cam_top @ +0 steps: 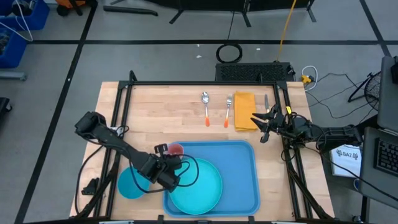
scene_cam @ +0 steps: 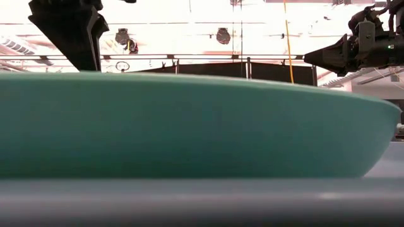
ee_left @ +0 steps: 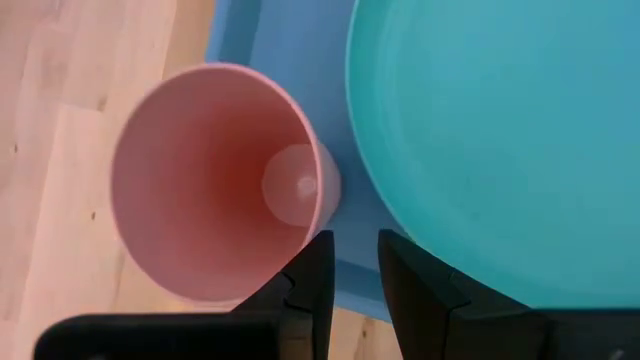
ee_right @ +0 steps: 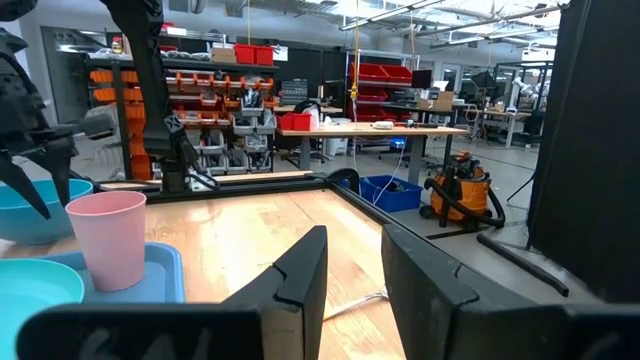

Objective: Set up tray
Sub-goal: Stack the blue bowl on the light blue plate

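Note:
The light-blue tray (cam_top: 239, 180) lies at the table's near middle. A round teal plate (cam_top: 198, 185) rests flat on its left half and fills the low view (scene_cam: 189, 126). A pink cup (ee_left: 215, 180) stands upright, mouth up, on the tray's far-left corner (cam_top: 176, 149). My left gripper (ee_left: 357, 270) hovers just above and beside the cup, empty, its fingers close together. My right gripper (ee_right: 355, 265) is at the table's right side (cam_top: 264, 124), empty, its fingers close together, beside a yellow napkin (cam_top: 244, 111).
A small blue bowl (cam_top: 129, 184) sits on the table left of the tray. A spoon (cam_top: 205, 106) and a fork (cam_top: 228, 111) with orange handles lie at the far middle, left of the napkin. Bare wood lies at the far left.

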Tool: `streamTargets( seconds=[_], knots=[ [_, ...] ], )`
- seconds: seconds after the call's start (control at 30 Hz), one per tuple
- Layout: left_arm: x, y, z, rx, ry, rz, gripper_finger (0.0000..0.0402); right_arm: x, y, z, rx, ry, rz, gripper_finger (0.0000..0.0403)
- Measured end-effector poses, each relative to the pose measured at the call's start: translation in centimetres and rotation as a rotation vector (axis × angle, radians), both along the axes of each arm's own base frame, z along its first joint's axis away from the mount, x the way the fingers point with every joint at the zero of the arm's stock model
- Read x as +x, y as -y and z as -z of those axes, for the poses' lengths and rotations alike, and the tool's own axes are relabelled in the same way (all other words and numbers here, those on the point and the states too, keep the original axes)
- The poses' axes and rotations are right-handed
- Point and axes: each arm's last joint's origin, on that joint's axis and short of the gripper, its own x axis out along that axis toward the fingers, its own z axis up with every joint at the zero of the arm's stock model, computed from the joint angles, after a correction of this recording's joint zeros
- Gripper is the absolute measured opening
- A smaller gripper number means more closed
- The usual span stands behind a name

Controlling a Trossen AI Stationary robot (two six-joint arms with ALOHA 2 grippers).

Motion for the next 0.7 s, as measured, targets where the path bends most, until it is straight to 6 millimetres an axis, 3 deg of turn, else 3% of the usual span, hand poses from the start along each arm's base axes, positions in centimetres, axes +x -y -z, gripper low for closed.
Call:
streamTargets(
  seconds=[0.7],
  knots=[
    [-0.02,-0.33,0.39,0.011,0.005,-0.034,0.0088,0.00,0.00,-0.01,0.002,0.002,-0.001,0.0089]
  ],
)
